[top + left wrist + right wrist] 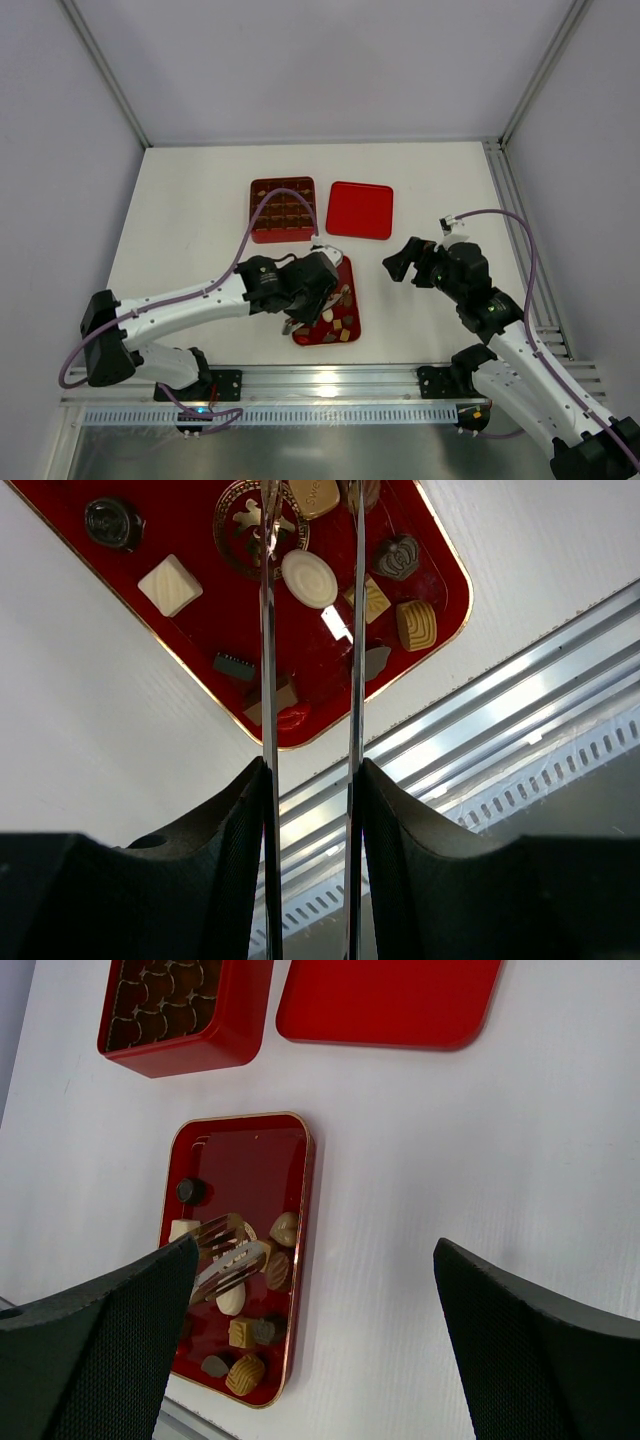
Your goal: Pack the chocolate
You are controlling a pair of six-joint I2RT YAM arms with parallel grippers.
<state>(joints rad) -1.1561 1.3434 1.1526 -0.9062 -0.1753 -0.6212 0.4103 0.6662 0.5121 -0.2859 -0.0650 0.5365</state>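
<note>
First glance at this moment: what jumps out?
At centre front, the left gripper clamps thin metal tongs over a red tray of assorted chocolates. Behind it sit a red grid box and a flat red lid, side by side. The right gripper hangs open to the tray's right.

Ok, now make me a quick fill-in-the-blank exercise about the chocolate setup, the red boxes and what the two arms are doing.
1. In the top view, the gridded red box sits to the ___ of the red lid.
2. The chocolates lie loose on a gold-rimmed red ___.
3. The left gripper holds thin metal ___ above them.
4. The right gripper has its jaws ___ over the white table.

Missing words: left; tray; tongs; open.
</note>
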